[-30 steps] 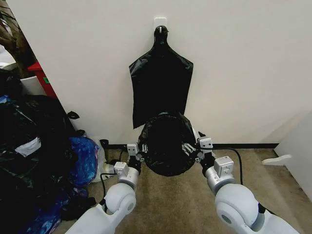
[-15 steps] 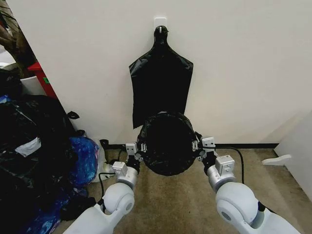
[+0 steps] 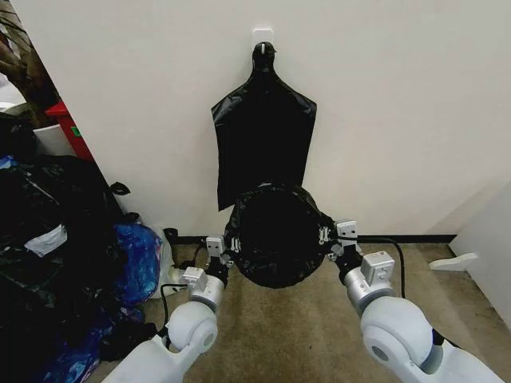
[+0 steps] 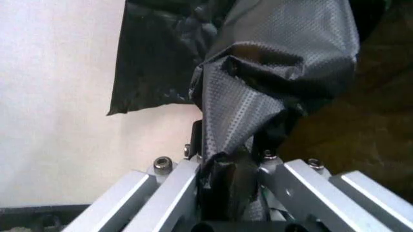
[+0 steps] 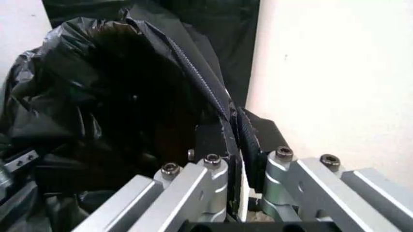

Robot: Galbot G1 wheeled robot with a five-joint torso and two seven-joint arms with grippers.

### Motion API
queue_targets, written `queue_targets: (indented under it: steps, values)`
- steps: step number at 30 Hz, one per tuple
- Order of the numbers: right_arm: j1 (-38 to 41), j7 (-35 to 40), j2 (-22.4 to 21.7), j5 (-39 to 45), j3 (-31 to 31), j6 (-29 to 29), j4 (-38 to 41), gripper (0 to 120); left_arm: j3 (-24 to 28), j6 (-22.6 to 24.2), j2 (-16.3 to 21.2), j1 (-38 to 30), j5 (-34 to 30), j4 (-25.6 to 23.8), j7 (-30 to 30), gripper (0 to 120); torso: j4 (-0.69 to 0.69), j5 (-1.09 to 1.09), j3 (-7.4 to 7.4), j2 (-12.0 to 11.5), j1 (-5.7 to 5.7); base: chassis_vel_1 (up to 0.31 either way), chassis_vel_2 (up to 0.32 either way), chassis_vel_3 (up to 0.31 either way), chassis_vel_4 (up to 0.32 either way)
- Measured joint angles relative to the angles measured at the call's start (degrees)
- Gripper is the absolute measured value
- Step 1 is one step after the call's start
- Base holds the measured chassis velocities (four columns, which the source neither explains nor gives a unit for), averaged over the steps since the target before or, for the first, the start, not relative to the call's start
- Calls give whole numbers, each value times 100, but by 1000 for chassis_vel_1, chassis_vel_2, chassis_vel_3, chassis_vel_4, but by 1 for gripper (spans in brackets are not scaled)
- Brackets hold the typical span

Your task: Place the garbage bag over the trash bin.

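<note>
— Grippers first: what were they doing?

— Both were clamped on the garbage bag (image 3: 274, 237). The left gripper (image 3: 220, 254) pinched a fold of its film at the bag's left edge; in the left wrist view the plastic (image 4: 258, 106) ran down between the closed fingers (image 4: 177, 186). The right gripper (image 3: 327, 238) pinched the right edge, its pads (image 5: 216, 140) pressed together on a thin seam of the bag (image 5: 129, 96).

— And the bag itself?

— It was stretched between the two grippers into a round, dark mouth, held above the beige carpet (image 3: 295, 327) just in front of the white wall (image 3: 399, 104).

— Where was the trash bin?

— I could not make it out; the bag hid whatever sat under it.

— Anything else nearby?

— A flat black bag (image 3: 263, 136) hung from a wall hook (image 3: 263, 37) above, and stuffed black bags (image 3: 48, 239) were heaped to the left.
</note>
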Motion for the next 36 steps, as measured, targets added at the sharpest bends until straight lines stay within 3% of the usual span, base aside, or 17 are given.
queue_targets:
  steps: [25,30,36]
  values:
    - [-34,-91,-96,98,144,257,-225,0,-34,-10,92,120,6,-247,61,2,1,0,0,0,0,0,0,0,0]
    - [-33,-300,-151,360,228,359,-397,0,-80,-72,115,163,8,-254,133,2,1,0,0,0,0,0,0,0,0]
    - [-27,-1266,-267,412,413,773,-1013,0,-102,-165,108,199,2,-276,252,2,1,1,0,0,0,0,0,0,0]
